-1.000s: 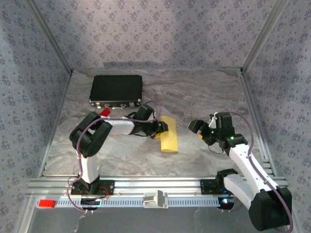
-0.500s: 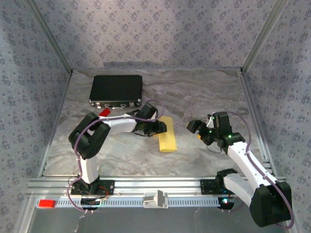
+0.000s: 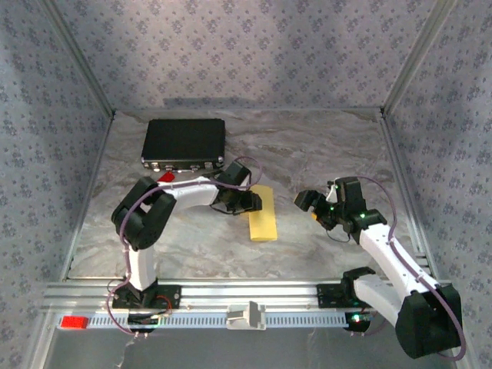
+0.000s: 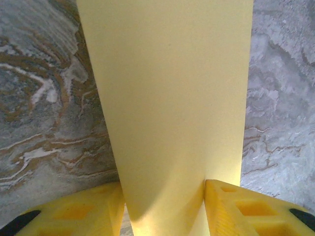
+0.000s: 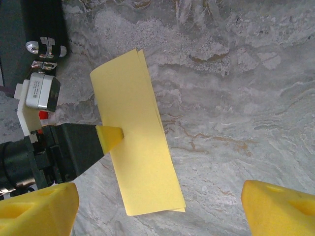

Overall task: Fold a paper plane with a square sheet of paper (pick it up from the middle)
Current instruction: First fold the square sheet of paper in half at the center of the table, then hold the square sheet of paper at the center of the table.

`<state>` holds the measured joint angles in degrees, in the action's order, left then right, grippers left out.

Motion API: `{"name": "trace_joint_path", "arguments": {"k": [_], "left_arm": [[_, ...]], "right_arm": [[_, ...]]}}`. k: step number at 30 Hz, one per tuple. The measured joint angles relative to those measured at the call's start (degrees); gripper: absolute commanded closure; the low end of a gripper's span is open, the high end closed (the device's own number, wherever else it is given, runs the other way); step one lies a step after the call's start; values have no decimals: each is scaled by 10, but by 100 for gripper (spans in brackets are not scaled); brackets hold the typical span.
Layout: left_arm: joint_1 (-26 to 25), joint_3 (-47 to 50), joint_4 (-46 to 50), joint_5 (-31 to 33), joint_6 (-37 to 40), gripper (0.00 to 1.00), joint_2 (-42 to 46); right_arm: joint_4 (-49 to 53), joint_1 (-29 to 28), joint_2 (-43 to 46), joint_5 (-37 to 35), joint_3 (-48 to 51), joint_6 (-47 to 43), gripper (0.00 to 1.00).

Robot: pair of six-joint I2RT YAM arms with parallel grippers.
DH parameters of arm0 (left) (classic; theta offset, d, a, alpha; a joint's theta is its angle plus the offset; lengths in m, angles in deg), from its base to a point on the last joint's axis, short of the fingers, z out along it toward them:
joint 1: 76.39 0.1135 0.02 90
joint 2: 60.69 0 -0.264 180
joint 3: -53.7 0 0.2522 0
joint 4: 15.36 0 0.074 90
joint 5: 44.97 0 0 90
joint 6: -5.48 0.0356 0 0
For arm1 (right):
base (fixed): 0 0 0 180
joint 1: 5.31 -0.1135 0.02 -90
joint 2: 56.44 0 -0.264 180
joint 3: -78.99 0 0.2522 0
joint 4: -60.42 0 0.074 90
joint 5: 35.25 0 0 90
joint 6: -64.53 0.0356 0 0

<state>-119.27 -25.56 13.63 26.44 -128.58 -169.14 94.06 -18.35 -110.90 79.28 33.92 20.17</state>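
– Two layers, as far as we can see: the sheet of paper (image 5: 140, 132) is doubled over into a long strip. The left pincer (image 4: 162, 191) is part open over it, with one yellow finger (image 4: 83, 209) on top and the other at its edge, and the strip running straight out ahead of the tips.

– We agree. And the right pincer (image 3: 310, 206)?

– Spread wide and holding nothing, on the far side of the strip from the left pincer and well apart from it.

– What do we fear from here?

– Mostly a skewed crease. At both ends of the strip the two layers sit a little out of step. If we press it flat as it lies, the fold sets crooked and every later fold of the plane inherits that. We also judge the paper thin and limp. Squeezed hard it may buckle or wrinkle between the fingers, and with a loose hold it could slide out.

– And if the right pincer comes in?

– If it meets the free end edge-on, we'd expect it to push the strip round under the left pincer rather than catch it.

– Anything to read?

– Nothing we can make out. The paper is plain. The black case (image 3: 183, 142) back behind the left pincer shows metal latches but no legible name, and the small red brick (image 3: 164, 178) beside that arm is too small to tell.
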Motion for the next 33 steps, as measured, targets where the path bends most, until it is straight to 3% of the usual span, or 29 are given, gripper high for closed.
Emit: {"name": "trace_joint_path", "arguments": {"k": [23, 33], "left_arm": [[-7, -81, 108, 14, 64, 52, -42], [-10, -90, 119, 20, 70, 52, -46]], "right_arm": [[-2, -10, -17, -3, 0, 0, 11], [-24, -26, -67, 4, 0, -1, 12]]}}
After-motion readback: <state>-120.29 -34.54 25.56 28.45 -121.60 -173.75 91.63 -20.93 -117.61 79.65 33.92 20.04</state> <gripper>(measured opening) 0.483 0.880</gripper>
